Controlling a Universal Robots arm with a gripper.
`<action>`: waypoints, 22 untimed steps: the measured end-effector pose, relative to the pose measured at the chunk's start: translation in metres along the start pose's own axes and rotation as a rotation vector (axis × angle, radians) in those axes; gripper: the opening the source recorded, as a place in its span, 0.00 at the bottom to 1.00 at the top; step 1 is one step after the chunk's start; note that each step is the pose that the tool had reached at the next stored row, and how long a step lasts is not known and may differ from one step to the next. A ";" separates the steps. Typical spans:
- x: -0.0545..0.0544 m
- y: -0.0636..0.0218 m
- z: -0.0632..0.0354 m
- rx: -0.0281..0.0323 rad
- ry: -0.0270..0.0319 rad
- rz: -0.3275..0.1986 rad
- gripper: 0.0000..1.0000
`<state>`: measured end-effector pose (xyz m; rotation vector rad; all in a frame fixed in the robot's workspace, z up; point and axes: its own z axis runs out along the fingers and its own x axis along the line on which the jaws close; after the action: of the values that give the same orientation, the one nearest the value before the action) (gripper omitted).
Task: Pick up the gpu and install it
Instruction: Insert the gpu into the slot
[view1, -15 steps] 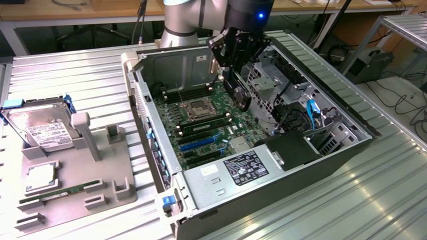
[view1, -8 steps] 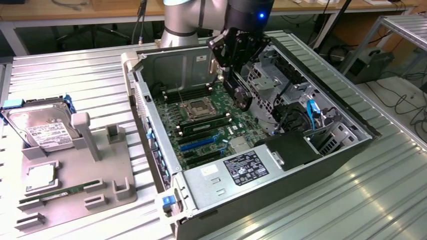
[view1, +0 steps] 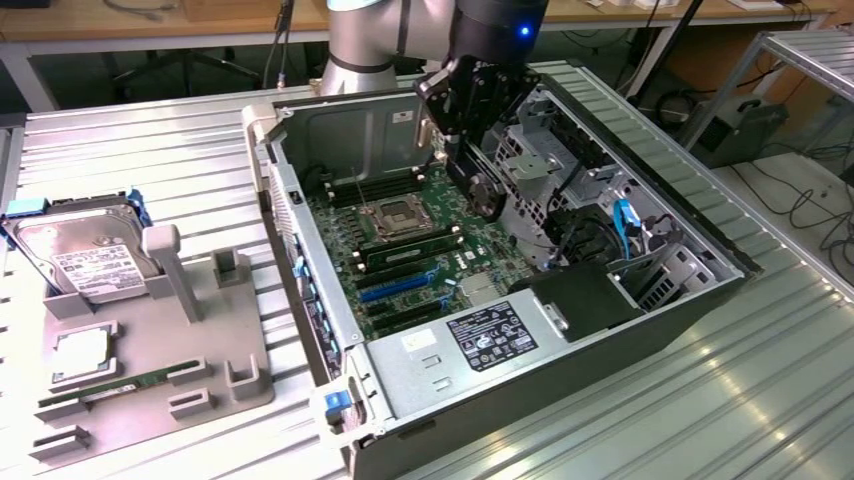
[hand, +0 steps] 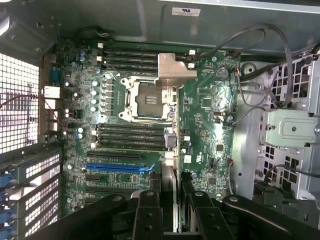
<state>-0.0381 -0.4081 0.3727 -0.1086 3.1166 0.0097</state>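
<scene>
The gpu (hand: 169, 180) is clamped in the claw (hand: 172, 205) and held above the motherboard (hand: 210, 115) inside the open case (view1: 641, 180); it is picked up but not yet installed.

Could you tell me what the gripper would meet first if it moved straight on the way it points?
Probably the motherboard beside the CPU socket, reached first by the gpu the gripper holds; depth is unclear.
</scene>
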 end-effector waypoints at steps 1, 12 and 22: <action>0.000 0.0000 0.0000 -0.0001 0.0000 -0.003 0.27; 0.000 0.0000 0.0000 -0.0012 0.0002 -0.047 0.27; 0.000 0.0000 0.0000 -0.0022 0.0005 -0.094 0.27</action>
<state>-0.0381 -0.4081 0.3727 -0.2544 3.1084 0.0115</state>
